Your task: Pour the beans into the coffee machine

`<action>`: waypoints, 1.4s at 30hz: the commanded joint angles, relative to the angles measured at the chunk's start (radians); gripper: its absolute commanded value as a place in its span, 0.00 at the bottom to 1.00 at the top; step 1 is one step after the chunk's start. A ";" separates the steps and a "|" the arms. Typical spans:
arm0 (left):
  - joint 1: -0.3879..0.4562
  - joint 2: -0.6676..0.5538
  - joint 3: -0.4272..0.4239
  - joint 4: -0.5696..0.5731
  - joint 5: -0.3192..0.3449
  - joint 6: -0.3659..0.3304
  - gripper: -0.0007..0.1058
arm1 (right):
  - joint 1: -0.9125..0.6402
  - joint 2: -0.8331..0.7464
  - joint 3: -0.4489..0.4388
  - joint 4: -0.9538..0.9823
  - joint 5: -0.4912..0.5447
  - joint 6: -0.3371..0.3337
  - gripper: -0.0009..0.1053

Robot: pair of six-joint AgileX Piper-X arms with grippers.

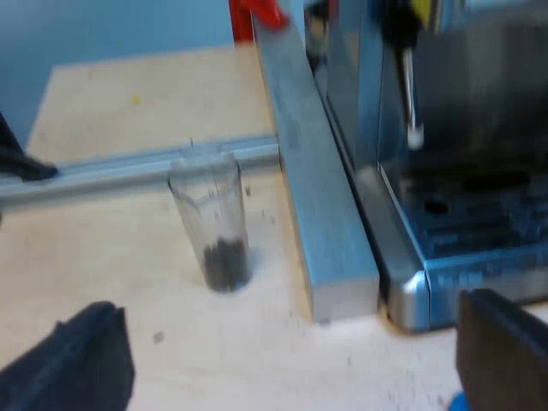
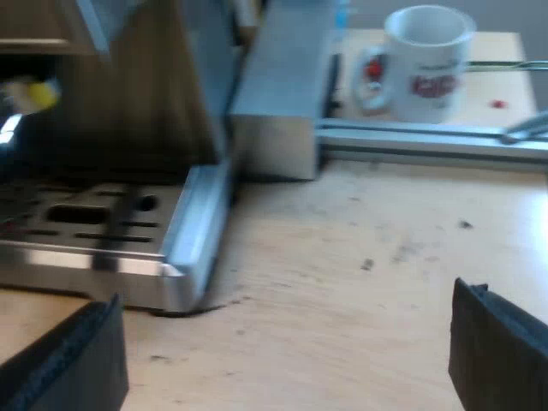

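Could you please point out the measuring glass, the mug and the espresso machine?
measuring glass (image 1: 208, 210), left wrist view, clear wall
mug (image 2: 428, 56), right wrist view, white side
espresso machine (image 2: 86, 224), right wrist view, drip tray

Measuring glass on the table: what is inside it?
A small heap of dark beans lies at the bottom of the measuring glass; above them it looks empty. Nothing covers the glass.
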 commanded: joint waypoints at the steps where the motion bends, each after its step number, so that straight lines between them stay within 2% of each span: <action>1: -0.001 -0.010 -0.024 -0.054 -0.017 -0.011 0.76 | 0.061 0.075 -0.062 -0.005 -0.020 -0.032 0.74; 2: -0.001 0.003 -0.029 -0.072 -0.017 -0.011 0.76 | 0.107 0.128 -0.106 -0.005 -0.056 -0.063 0.74; 7: -0.001 0.062 -0.031 -0.132 -0.017 -0.019 0.76 | 0.221 0.256 -0.184 -0.016 -0.165 -0.065 0.74; 11: -0.001 0.106 -0.031 -0.134 -0.017 -0.034 0.76 | 0.306 0.323 -0.191 -0.107 -0.302 -0.119 0.74; 13: -0.001 0.125 -0.031 -0.141 -0.017 -0.034 0.76 | 0.348 0.350 -0.191 -0.158 -0.339 -0.143 0.74; 18: -0.001 0.159 -0.031 -0.195 -0.017 -0.034 0.76 | 0.459 0.412 -0.181 -0.272 -0.351 -0.169 0.74; 20: -0.001 0.167 -0.031 -0.218 -0.017 -0.034 0.76 | 0.507 0.435 -0.166 -0.323 -0.339 -0.169 0.74; 25: -0.001 0.183 -0.026 -0.290 -0.024 -0.034 0.76 | 0.652 0.491 -0.098 -0.521 -0.222 -0.163 0.74; 28: -0.001 0.182 0.001 -0.327 -0.087 -0.041 0.76 | 0.734 0.527 -0.052 -0.639 -0.146 -0.148 0.74; 29: -0.001 0.182 0.020 -0.346 -0.105 -0.041 0.76 | 0.762 0.544 -0.039 -0.674 -0.123 -0.128 0.74; 30: -0.001 0.182 0.037 -0.363 -0.106 -0.051 0.76 | 0.792 0.562 -0.024 -0.714 -0.096 -0.093 0.74; 34: -0.001 0.185 0.061 -0.385 -0.106 -0.077 0.76 | 0.862 0.618 0.021 -0.826 -0.043 -0.022 0.74; 37: -0.001 0.184 0.068 -0.391 -0.106 -0.084 0.76 | 0.892 0.661 0.031 -0.869 -0.016 0.002 0.74; 38: -0.001 0.184 0.090 -0.408 -0.106 -0.103 0.76 | 0.899 0.677 0.031 -0.879 -0.012 0.005 0.74; 39: -0.001 0.187 0.219 -0.503 -0.114 -0.125 0.76 | 0.907 0.698 0.031 -0.897 -0.008 0.017 0.74; 42: -0.001 0.189 0.271 -0.508 -0.170 -0.127 0.76 | 0.909 0.729 0.031 -0.929 -0.008 0.019 0.74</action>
